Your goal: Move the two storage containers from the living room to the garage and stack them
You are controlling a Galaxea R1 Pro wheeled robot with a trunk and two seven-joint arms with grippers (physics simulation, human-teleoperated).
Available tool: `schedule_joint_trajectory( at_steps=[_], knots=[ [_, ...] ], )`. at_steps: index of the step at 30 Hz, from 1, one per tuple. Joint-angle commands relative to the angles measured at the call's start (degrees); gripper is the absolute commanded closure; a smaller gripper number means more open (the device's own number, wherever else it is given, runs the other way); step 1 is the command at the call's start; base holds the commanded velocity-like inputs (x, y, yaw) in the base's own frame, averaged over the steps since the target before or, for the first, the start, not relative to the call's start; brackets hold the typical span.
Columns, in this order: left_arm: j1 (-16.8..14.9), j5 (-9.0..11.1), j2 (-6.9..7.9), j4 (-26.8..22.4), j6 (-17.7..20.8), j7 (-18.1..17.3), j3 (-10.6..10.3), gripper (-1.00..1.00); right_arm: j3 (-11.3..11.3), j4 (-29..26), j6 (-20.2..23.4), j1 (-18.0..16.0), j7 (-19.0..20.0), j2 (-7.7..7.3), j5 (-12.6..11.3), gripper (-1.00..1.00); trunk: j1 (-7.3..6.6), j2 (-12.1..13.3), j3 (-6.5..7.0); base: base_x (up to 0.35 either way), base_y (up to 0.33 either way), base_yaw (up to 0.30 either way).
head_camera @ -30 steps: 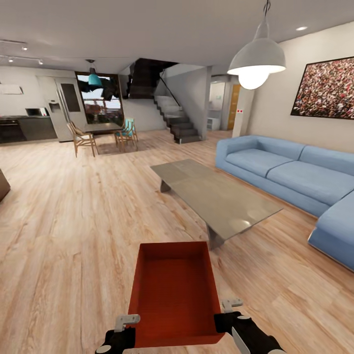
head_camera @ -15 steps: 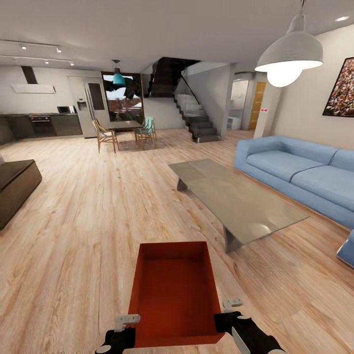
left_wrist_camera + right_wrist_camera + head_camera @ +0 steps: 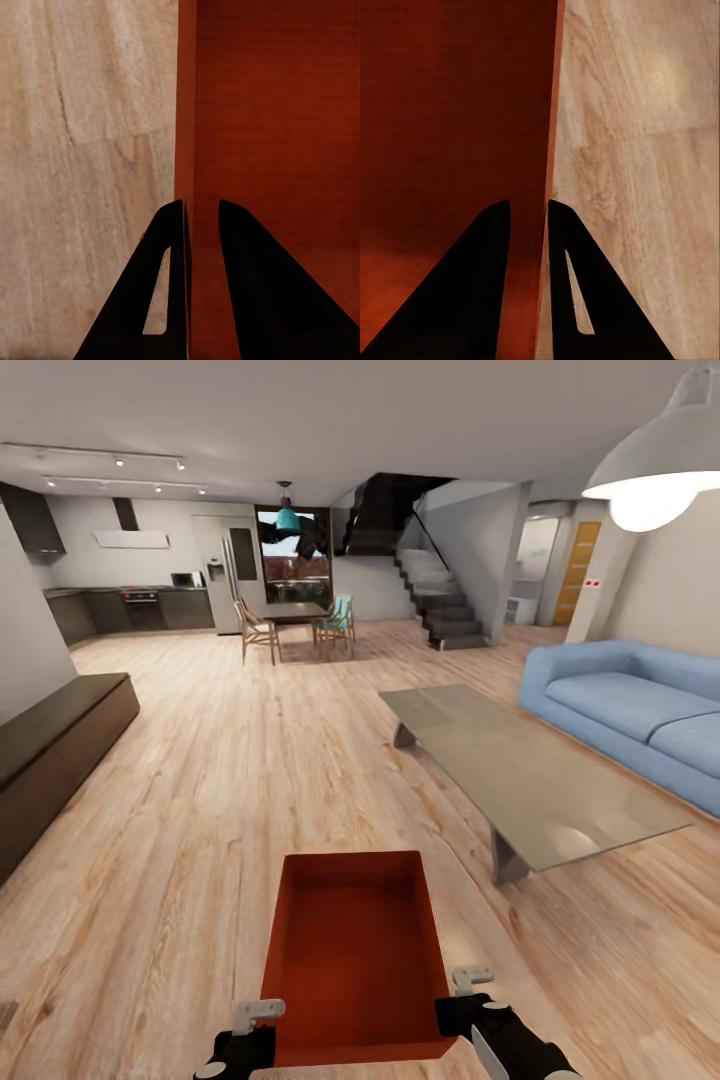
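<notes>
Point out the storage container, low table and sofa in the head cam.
storage container (image 3: 355,950): head view, ribbed bottom inside.
low table (image 3: 520,770): head view, middle of grey top.
sofa (image 3: 625,705): head view, blue seat cushion.

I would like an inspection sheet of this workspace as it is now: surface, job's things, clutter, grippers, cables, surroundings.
Surface: light wood-plank floor, bare where it shows under the bin.
Job's things: one orange-red bin, topless and with nothing in it, held off the floor in front of the robot.
Clutter: nothing seen.
Grippers: left gripper clamps the bin's left wall, one finger inside and one outside; right gripper does the same on the right wall.
Cables: nothing seen.
Surroundings: grey low table and blue sofa ahead to the right, long dark cabinet to the left, dining table with chairs, stairs and kitchen at the back, a hanging lamp.
</notes>
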Motion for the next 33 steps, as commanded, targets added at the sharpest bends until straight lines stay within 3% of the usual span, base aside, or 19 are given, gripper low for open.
schedule_joint_trajectory(
  at_steps=[1, 10, 33],
  knots=[
    [0.0, -0.1, 0.44, -0.1, -0.6, 0.9, 0.2, 1.0, -2.2, 0.0, 0.4, 0.0, -0.4, -0.09, 1.3, 1.0, -0.01, 0.0, -0.05, 0.0, 0.0, 0.257],
    [0.0, -0.1, 0.44, -0.1, -0.6, 0.9, 0.2, 1.0, -2.2, 0.0, 0.4, 0.0, -0.4, -0.09, 1.3, 1.0, -0.01, 0.0, -0.07, 0.0, 0.0, 0.201],
    [0.0, -0.1, 0.44, -0.1, -0.5, 0.9, 0.2, 1.0, -2.2, -0.1, 0.1, 0.1, -0.3, -0.1, 1.7, 1.0, -0.01, 0.0, 0.46, 0.029, 0.013, -0.012]
  ],
)
